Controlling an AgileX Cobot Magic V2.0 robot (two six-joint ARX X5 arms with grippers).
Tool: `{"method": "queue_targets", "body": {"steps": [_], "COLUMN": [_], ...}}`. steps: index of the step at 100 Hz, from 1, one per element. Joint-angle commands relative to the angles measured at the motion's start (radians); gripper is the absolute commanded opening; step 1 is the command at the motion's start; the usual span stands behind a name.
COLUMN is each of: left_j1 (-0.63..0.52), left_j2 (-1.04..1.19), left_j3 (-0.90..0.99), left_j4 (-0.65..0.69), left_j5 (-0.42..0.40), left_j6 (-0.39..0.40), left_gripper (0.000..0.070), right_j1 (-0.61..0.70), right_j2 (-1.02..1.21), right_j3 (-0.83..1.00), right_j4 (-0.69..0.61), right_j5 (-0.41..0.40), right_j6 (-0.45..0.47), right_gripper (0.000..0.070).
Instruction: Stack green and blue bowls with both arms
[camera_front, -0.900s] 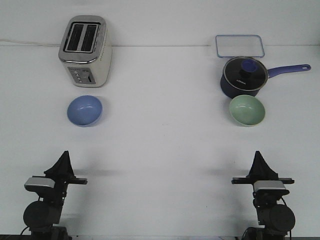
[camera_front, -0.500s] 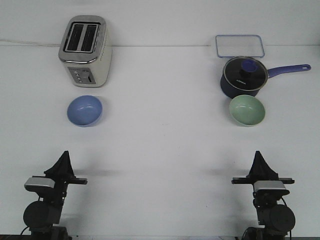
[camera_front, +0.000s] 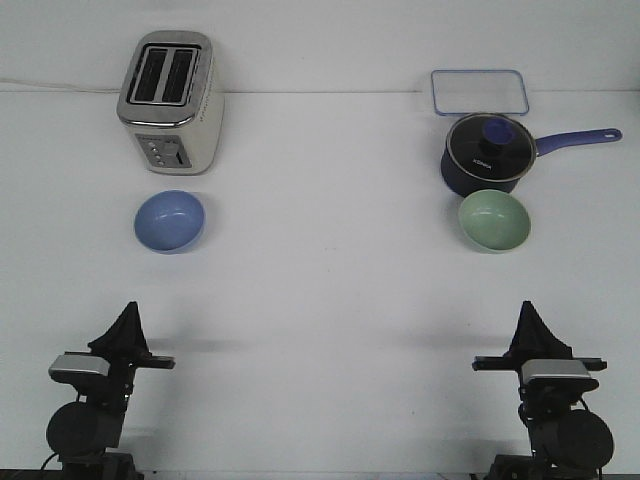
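Note:
The light blue bowl (camera_front: 170, 221) sits upright on the white table at the left, just in front of the toaster. The pale green bowl (camera_front: 494, 220) sits upright at the right, just in front of the saucepan. Both bowls are empty and far apart. My left gripper (camera_front: 129, 312) is at the near left edge, well short of the blue bowl, its fingers together in a point. My right gripper (camera_front: 527, 311) is at the near right edge, well short of the green bowl, fingers also together. Neither holds anything.
A silver toaster (camera_front: 170, 100) stands at the back left. A dark navy saucepan (camera_front: 484, 152) with a glass lid and a blue handle pointing right stands behind the green bowl. A clear rectangular container lid (camera_front: 479, 92) lies at the back right.
My right arm has shifted slightly to the right. The left arm and both bowls have not moved.

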Motion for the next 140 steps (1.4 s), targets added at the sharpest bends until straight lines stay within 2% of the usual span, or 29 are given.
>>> {"method": "queue_targets", "body": {"steps": [1, 52, 90, 123, 130, 140], "left_j1": [0.001, 0.001, 0.001, 0.001, 0.001, 0.001], "left_j2": [-0.001, -0.001, -0.001, -0.001, -0.001, -0.001], "left_j3": [-0.02, -0.02, -0.02, -0.02, -0.02, -0.02], "left_j4": [0.015, 0.015, 0.015, 0.015, 0.015, 0.015], "left_j5": [0.0, 0.0, 0.0, 0.0, 0.0, 0.0], "left_j6": [0.001, 0.001, 0.001, 0.001, 0.001, 0.001], "left_gripper": [0.001, 0.001, 0.001, 0.001, 0.001, 0.001], "right_j1": [0.001, 0.001, 0.001, 0.001, 0.001, 0.001], "right_j2": [0.03, 0.456, 0.694, 0.725, 0.725, 0.725], "right_j3": [0.053, 0.526, 0.624, 0.624, 0.624, 0.624], "right_j4": [-0.048, -0.565, -0.695, -0.721, -0.721, -0.722], "right_j5": [0.004, 0.004, 0.002, -0.003, -0.003, -0.003], "right_j6": [-0.007, -0.03, -0.027, -0.025, -0.025, -0.025], "right_gripper": [0.0004, 0.0004, 0.0004, 0.0012, 0.0052, 0.0224]}}
